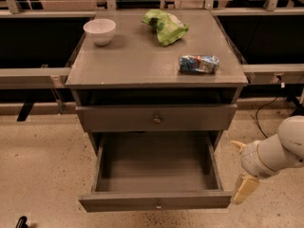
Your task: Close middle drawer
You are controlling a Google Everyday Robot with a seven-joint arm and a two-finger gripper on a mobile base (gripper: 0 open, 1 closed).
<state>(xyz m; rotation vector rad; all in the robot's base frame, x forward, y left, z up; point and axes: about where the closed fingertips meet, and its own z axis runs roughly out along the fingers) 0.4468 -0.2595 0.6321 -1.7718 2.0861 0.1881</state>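
The middle drawer (156,201) is pulled far out at the bottom of the grey cabinet. It is a long shallow empty box, and its narrow front panel has a small brass knob (158,204). My gripper (241,167) hangs beside the drawer's right front corner, just outside its right wall. Its cream fingers (244,189) are spread apart and hold nothing. The lower finger is close to the right end of the front panel; I cannot tell whether it touches.
Above the open drawer is a taller closed drawer front (156,118) with a knob. On the cabinet top (142,65) are a white bowl (99,30), a green bag (165,26) and a blue snack packet (199,63). A cable (261,113) lies on the floor at the right.
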